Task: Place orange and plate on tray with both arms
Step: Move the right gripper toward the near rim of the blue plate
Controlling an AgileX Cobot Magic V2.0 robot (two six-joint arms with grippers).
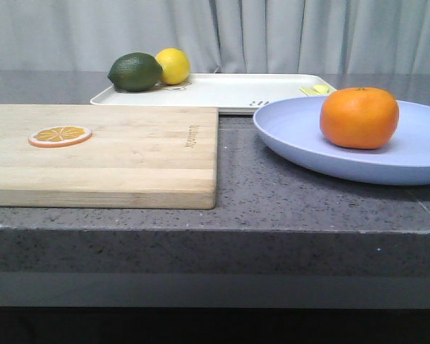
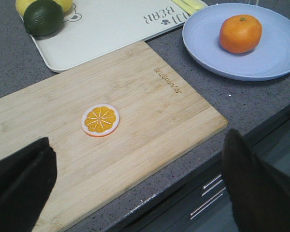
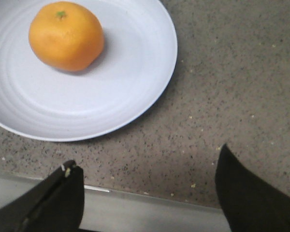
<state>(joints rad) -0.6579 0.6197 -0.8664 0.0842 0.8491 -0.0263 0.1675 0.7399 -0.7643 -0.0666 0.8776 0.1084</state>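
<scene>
The orange (image 1: pixel 359 117) sits on the lavender-blue plate (image 1: pixel 294 140) at the right of the counter; both also show in the left wrist view, orange (image 2: pixel 240 33) and plate (image 2: pixel 203 46), and in the right wrist view, orange (image 3: pixel 66 36) and plate (image 3: pixel 135 72). The white tray (image 1: pixel 229 92) lies behind them at the back; it also shows in the left wrist view (image 2: pixel 106 29). My left gripper (image 2: pixel 137 159) is open and empty above the front edge of the cutting board. My right gripper (image 3: pixel 147 164) is open and empty above the counter's front edge, near the plate. Neither gripper shows in the front view.
A wooden cutting board (image 1: pixel 129 154) with a thin orange slice (image 1: pixel 59 135) lies at the left. A dark green lime (image 1: pixel 135 72) and a yellow lemon (image 1: pixel 173 65) rest on the tray's back left corner. A small yellow item (image 1: pixel 317 89) lies on the tray's right end.
</scene>
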